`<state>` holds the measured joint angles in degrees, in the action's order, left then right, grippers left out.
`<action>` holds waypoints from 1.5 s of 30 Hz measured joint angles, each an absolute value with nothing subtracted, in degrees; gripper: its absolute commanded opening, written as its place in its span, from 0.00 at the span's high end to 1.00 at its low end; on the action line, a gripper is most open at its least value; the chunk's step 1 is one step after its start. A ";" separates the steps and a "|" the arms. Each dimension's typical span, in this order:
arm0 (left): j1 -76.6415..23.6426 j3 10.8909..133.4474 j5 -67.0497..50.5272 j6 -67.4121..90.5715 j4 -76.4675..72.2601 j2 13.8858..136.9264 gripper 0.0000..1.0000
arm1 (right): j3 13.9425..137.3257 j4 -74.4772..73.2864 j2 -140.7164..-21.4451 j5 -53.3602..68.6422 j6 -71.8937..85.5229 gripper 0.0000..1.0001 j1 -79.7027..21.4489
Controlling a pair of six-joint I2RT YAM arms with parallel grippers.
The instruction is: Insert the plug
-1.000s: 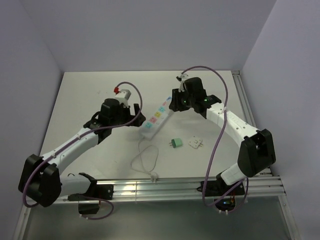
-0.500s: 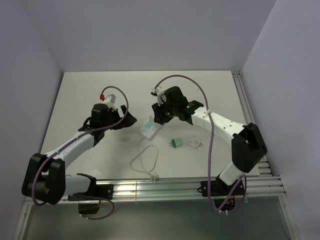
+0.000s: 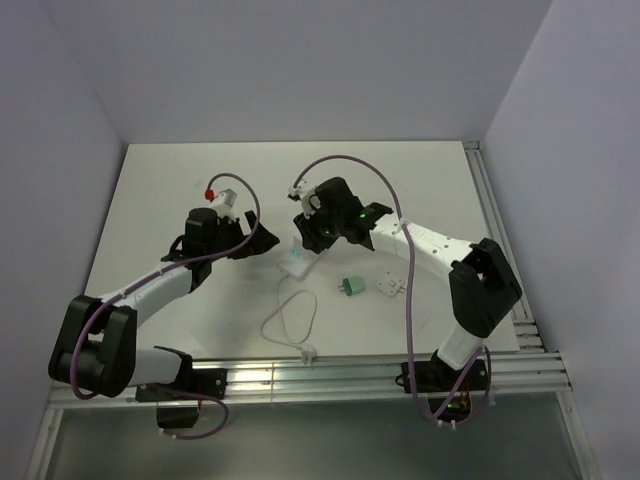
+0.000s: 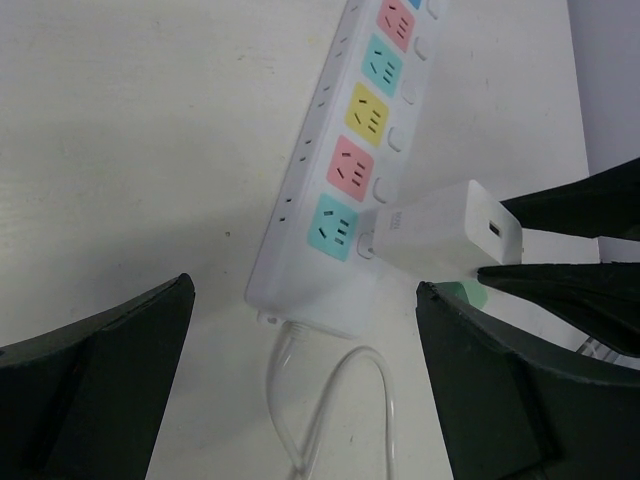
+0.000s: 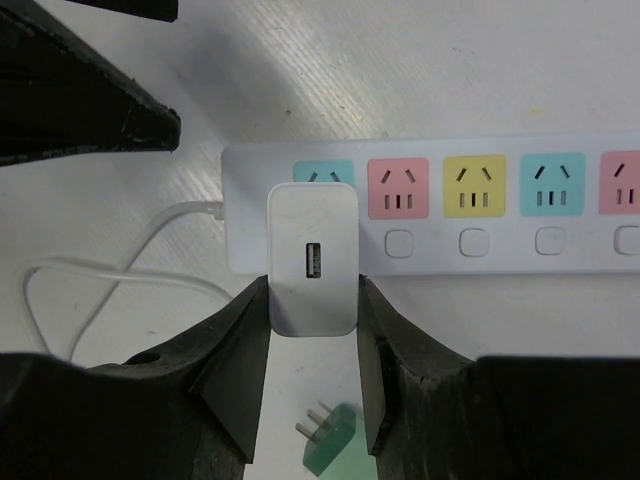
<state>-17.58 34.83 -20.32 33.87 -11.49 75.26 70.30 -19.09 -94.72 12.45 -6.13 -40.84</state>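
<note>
The white, boxy plug (image 5: pixel 312 262), showing one USB slot, sits clenched in the right claw (image 5: pixel 312 300) at the power strip's (image 5: pixel 520 250) teal end socket (image 5: pixel 322 172), while the left claw (image 4: pixel 305 292) gapes wide by the strip's cord end, open bench (image 3: pixel 180 180) beyond.

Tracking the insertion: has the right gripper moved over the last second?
Yes. The right gripper, holding the white charger, moved left and nearward, closer to the unmoved green adapter.

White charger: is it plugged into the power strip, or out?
Out. The right end effector grips the charger over the teal end socket of the power strip, whose slots show bare in the left wrist view.
</note>
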 measured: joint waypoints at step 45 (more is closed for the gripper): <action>-17.54 33.32 -22.65 33.01 -13.89 75.59 0.01 | 73.19 -18.70 -100.25 8.36 -7.14 1.00 -42.63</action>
<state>-17.54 33.32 -22.65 33.01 -13.89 75.59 73.19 -18.70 -100.25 8.36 -7.14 -42.63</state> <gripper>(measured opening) 0.995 0.431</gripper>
